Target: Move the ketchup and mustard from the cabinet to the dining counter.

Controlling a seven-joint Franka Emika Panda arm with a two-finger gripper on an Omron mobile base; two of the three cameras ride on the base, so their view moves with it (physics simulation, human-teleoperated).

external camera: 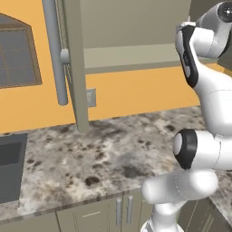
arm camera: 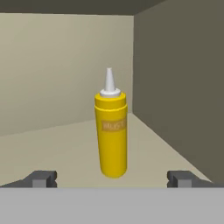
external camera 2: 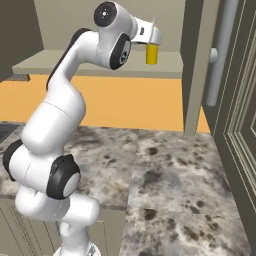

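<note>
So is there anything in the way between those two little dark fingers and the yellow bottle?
No. In the hand view, only bare shelf floor lies between the open end effector and the upright mustard inside the cabinet.

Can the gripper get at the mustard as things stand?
Probably yes. In the hand view the gripper is open, its fingertips wide apart either side of the upright mustard, with bare cabinet shelf between and nothing in the way.

Your arm: raised high, elbow bent, forearm reaching forward | your wrist: level, hand pointing straight ahead | your pincer (arm camera: 112,179): fingertips (arm camera: 41,178) spread wide apart, nothing gripped between them
</note>
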